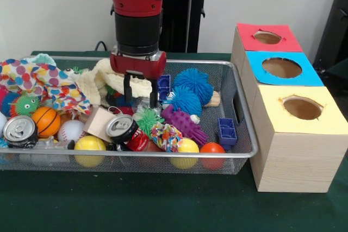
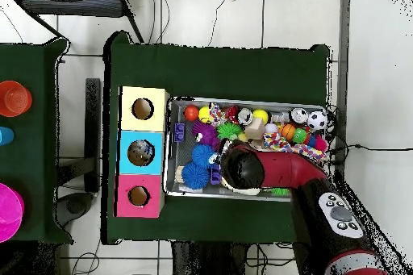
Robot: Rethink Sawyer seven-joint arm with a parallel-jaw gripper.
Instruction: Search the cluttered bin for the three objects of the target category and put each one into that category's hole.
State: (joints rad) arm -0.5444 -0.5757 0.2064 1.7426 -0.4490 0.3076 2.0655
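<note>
The red and black gripper (image 1: 140, 91) hangs inside the silver wire-mesh bin (image 1: 239, 107), jaws spread and empty. Its black fingertips (image 1: 127, 95) are just above some crumpled clear plastic.

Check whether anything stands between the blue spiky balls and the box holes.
A small blue block, a piece of wood and the bin's mesh wall, which rises between the balls and the boxes. The three holes face up, uncovered.
</note>
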